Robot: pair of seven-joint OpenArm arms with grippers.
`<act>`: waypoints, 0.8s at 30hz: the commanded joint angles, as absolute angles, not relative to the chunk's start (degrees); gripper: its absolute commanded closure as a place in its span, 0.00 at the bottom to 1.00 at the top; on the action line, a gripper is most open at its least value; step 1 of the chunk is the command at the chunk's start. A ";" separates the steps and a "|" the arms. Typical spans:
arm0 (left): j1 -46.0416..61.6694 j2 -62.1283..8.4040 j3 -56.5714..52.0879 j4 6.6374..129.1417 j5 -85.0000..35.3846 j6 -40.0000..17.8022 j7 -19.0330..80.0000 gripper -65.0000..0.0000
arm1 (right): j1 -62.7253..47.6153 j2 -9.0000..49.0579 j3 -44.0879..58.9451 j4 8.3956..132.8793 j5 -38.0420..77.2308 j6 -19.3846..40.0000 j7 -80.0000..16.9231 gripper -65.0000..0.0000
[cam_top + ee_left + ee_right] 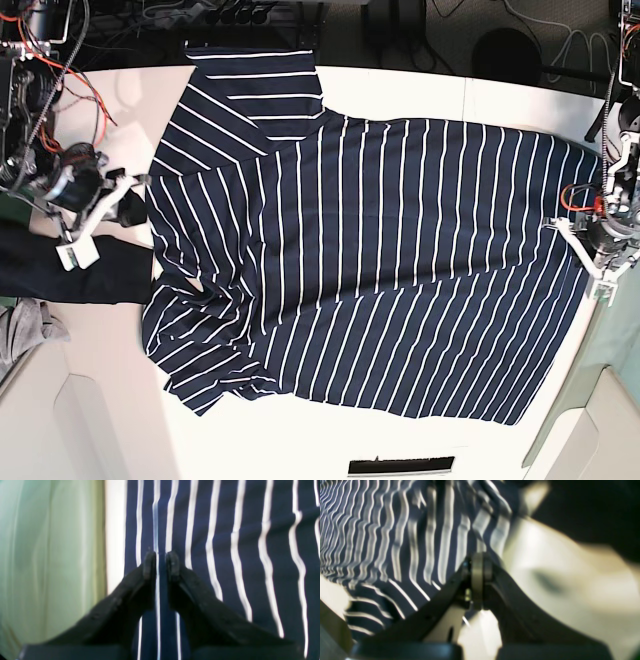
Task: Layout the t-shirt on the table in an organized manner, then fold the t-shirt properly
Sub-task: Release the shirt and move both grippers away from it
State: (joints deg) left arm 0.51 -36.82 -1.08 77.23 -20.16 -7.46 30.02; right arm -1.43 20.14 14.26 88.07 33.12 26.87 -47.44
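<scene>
Shirt (400, 260) lies spread flat on the white table (120, 400), long axis running across the base view, collar end at that view's left. Left gripper (161, 563) sits over its hem, fingers slightly parted, holding nothing. Right gripper (477, 580) is closed in the air above the shirt's edge near the collar.

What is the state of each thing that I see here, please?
Dark navy white-striped fabric t-shirt: spread on the table, one sleeve crumpled.
Large flat white table: bearing the shirt.
Left gripper: slightly parted, over the hem.
Right gripper: shut, at the collar side.
</scene>
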 commanded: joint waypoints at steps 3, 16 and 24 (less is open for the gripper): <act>2.98 -38.09 -9.15 78.15 -24.75 -13.89 31.20 0.77 | -6.02 20.62 19.94 91.33 37.45 27.94 -48.38 1.00; 8.88 -38.13 -19.94 72.23 -30.48 -19.25 30.87 0.61 | -16.95 19.11 24.99 91.37 44.45 31.35 -51.70 0.64; 8.54 -37.93 -19.84 67.59 -28.29 -17.12 27.11 0.61 | -16.84 16.73 24.51 91.33 44.31 31.40 -50.98 0.63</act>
